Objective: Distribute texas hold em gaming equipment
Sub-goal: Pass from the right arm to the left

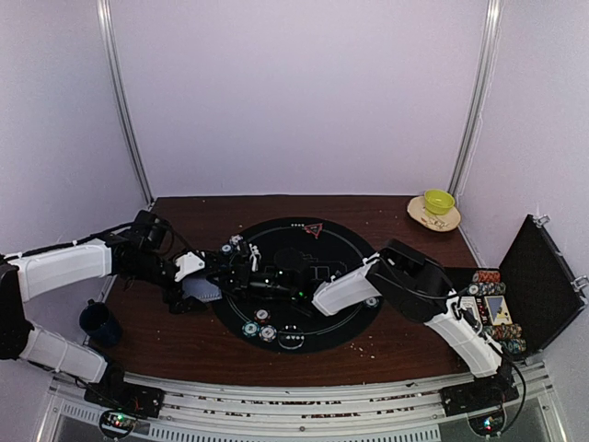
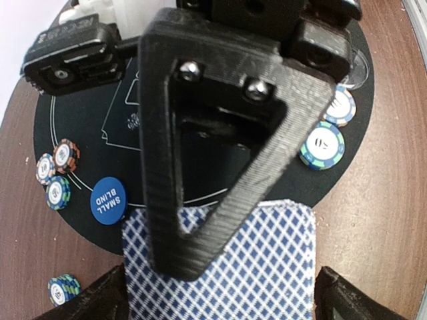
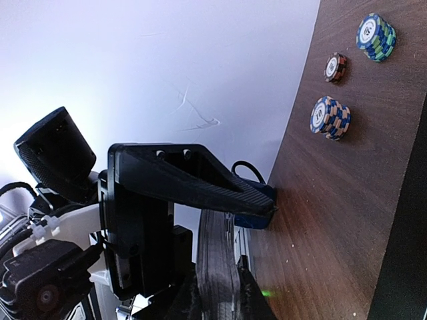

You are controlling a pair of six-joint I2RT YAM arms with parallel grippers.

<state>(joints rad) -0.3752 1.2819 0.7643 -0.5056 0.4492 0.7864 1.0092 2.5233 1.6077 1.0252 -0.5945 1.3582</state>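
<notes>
Blue-lattice-backed card (image 2: 267,253), held between wide-spread jaws of left pincer (image 2: 217,301), off the table. Jaws of right pincer (image 3: 252,212) near-closed; any hold cannot be told.

card (image 2: 220,267): blue-white lattice | button (image 2: 109,200): blue | chips (image 2: 322,145): green-blue striped | mat (image 2: 87,120): black

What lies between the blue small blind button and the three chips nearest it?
Nothing but bare black mat, seen in the left wrist view; button and chips lie apart.

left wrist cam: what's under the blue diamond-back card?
The raised card overlaps the near rim of the black mat; its remainder covers brown table. Anything directly beneath it is hidden.
</notes>
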